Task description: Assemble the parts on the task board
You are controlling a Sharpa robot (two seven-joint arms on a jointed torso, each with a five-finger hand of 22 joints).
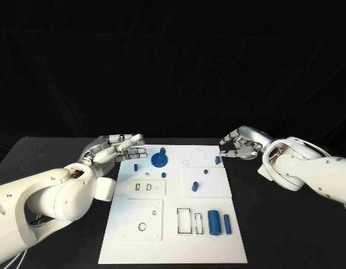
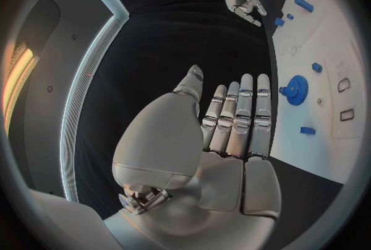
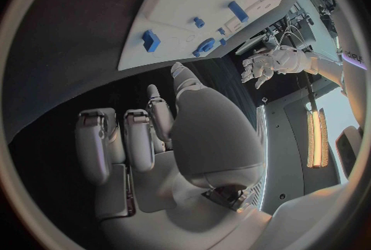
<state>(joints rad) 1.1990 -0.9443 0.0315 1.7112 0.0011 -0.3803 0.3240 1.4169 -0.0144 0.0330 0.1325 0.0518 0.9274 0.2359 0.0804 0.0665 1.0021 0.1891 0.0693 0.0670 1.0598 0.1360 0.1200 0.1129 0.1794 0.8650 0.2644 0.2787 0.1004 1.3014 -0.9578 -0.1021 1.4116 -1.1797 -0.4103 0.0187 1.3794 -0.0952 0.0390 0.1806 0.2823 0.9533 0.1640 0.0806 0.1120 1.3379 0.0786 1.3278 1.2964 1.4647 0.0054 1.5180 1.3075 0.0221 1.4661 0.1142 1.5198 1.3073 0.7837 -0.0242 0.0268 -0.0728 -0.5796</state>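
blue cylinders (image 1: 214, 223) lengthwise along task board (image 1: 173, 246)

A white board (image 1: 173, 235) lies in the middle of the black bench (image 1: 294, 235). At its 11 o'clock corner the left hand (image 1: 118, 148) hovers with fingers spread, holding nothing. At 1 o'clock the right hand (image 1: 242, 147) sits just off the board's edge, fingers curled in, nothing visible in them. A blue gear (image 1: 160, 160) lies near 12 o'clock, and two blue cylinders (image 1: 214, 222) lie side by side toward 4 o'clock.
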